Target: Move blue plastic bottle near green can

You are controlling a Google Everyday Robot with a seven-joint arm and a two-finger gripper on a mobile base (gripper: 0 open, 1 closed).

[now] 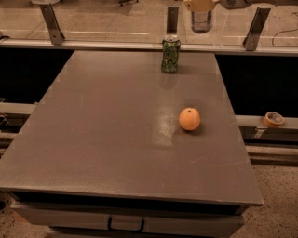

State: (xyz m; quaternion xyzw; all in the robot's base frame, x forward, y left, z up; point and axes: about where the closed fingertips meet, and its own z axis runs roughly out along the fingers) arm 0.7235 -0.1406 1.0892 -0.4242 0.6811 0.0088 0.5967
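The green can stands upright at the far edge of the grey table, right of centre. My gripper is at the top edge of the view, above and to the right of the can. It is shut on the blue plastic bottle, whose clear lower part hangs below the fingers in the air, past the table's far edge. The bottle's cap and top are hidden by the gripper and the frame edge. Bottle and can are apart.
An orange fruit lies on the table's right half. A roll of tape sits on a ledge to the right of the table. A rail with metal posts runs behind the table.
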